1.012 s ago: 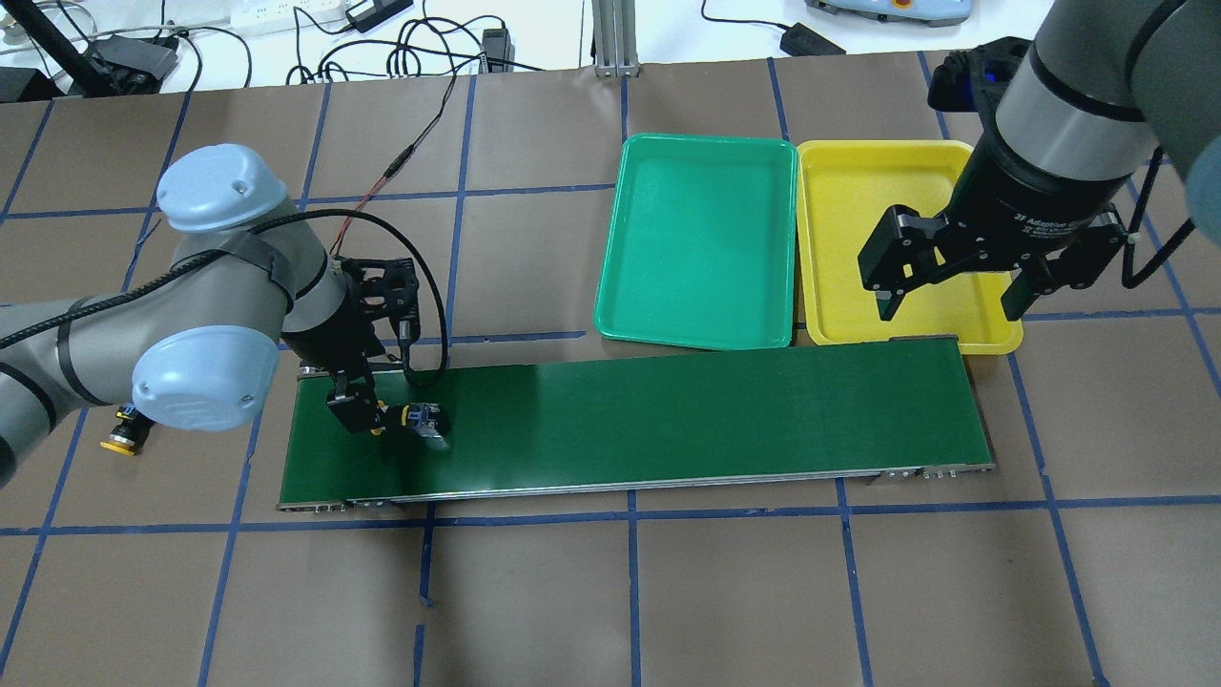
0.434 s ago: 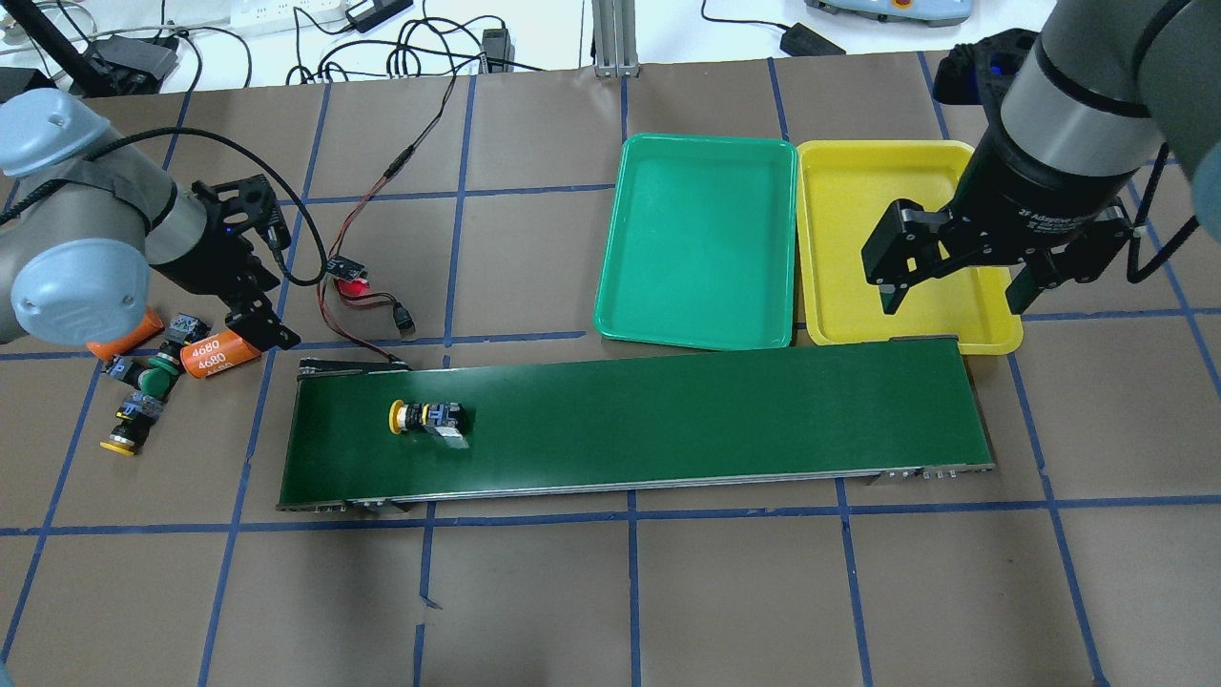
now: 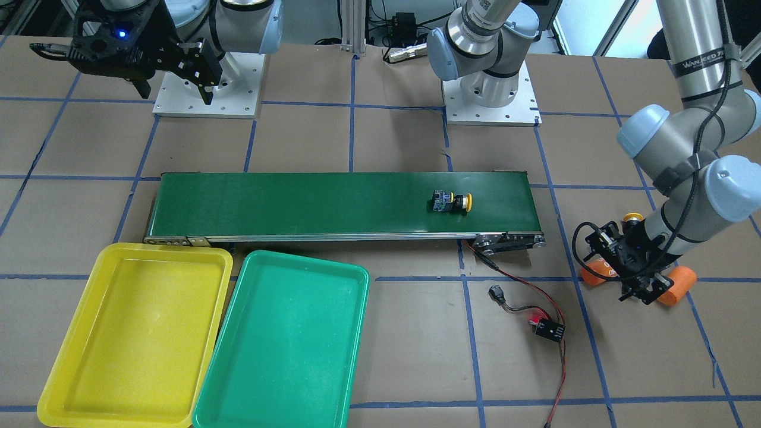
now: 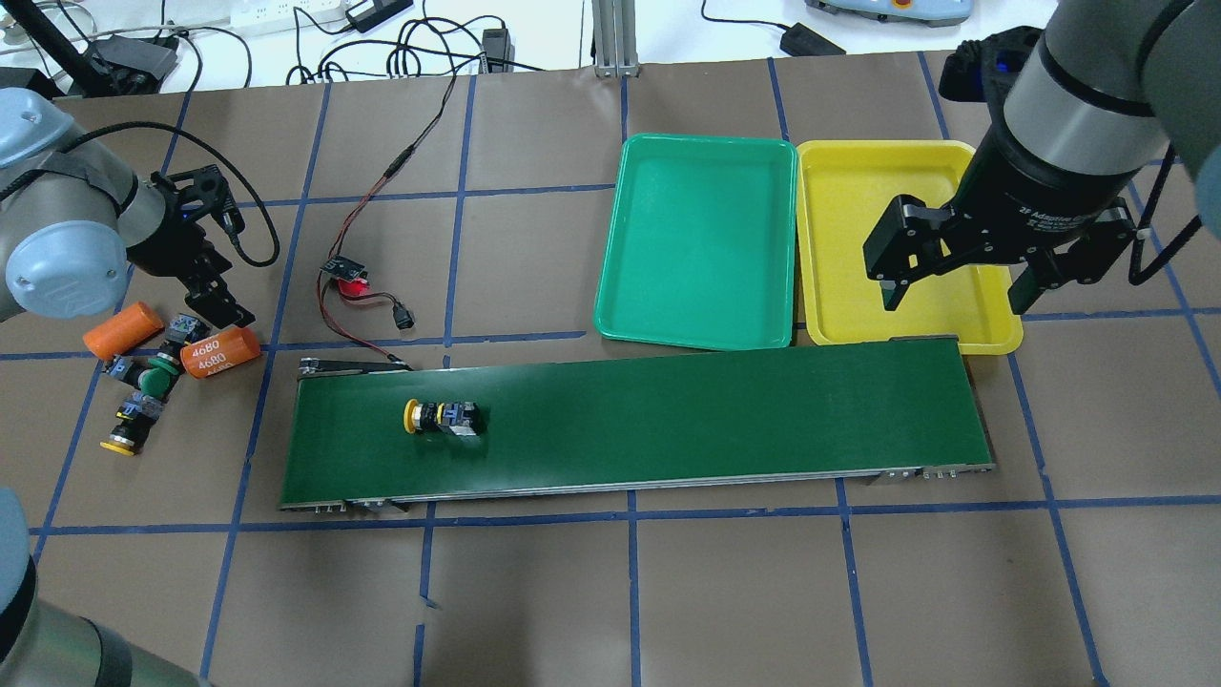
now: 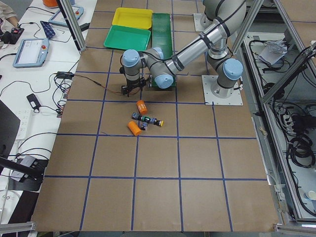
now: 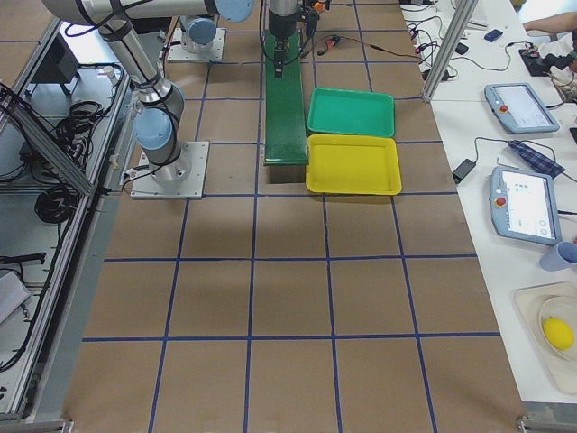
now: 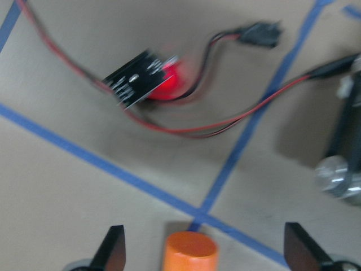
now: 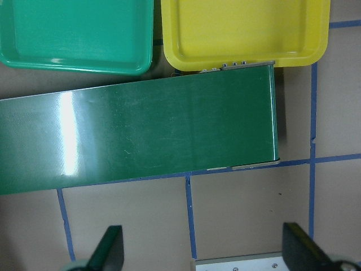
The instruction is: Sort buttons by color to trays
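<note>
One yellow-capped button (image 4: 444, 417) (image 3: 453, 203) lies on its side on the green conveyor belt (image 4: 715, 420), near its left end. Three more buttons lie on the table left of the belt: a green-capped one (image 4: 153, 379), a yellow-capped one (image 4: 124, 437) and a dark body (image 4: 186, 329). My left gripper (image 4: 212, 305) (image 7: 204, 251) hangs open over that pile, above an orange cylinder (image 7: 190, 251). Beyond the belt's right half sit the green tray (image 4: 696, 239) and the yellow tray (image 4: 849, 239), both with nothing in them. My right gripper (image 4: 957, 296) (image 8: 204, 251) stands open high over the belt's right half.
Two orange cylinders marked 4680 (image 4: 221, 353) (image 4: 122, 329) lie among the buttons. A small circuit board with a red light (image 4: 348, 272) and its wires lie on the table behind the belt's left end. Cables and power strips line the far table edge.
My left gripper let go of the yellow-capped button on the belt and swung left to the pile. The button has drifted right along the belt. The right arm has barely moved.
</note>
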You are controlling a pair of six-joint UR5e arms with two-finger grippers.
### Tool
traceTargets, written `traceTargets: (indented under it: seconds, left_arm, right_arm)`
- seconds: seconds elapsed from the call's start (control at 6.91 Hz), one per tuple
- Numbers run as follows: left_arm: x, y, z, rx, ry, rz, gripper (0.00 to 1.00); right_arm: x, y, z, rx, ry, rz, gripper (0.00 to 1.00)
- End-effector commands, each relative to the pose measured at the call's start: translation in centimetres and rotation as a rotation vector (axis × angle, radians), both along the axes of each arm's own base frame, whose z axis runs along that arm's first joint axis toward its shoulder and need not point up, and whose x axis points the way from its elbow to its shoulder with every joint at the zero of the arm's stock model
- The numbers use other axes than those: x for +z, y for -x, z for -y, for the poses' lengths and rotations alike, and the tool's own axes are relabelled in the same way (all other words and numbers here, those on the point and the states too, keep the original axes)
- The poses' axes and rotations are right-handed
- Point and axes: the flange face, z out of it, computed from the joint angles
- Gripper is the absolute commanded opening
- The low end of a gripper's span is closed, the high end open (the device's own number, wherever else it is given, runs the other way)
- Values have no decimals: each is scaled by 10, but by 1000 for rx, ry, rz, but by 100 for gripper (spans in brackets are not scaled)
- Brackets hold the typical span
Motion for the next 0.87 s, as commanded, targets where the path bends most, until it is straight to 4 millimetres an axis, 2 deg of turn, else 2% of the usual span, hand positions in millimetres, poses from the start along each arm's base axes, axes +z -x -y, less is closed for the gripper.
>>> traceTargets:
  seconds: [0.0, 0.29, 0.43, 0.58, 0.72]
  left_arm:
    - [-51, -24, -17, 2, -128, 55, 100]
    - [-69, -24, -21, -24, -117, 69, 100]
    - [-74, -24, -21, -33, -120, 69, 87]
    - [-60, -21, -21, -53, -99, 82, 37]
    - [-62, -19, -25, -58, -105, 77, 12]
  right_arm:
    - [-2, 0, 0, -123, -10, -3, 100]
    - [-1, -1, -1, -173, -2, -3, 100]
    - [-3, -1, 1, -299, -7, -10, 100]
    - [-13, -1, 2, -438, -20, -22, 100]
    - [-35, -1, 7, -473, -28, -25, 100]
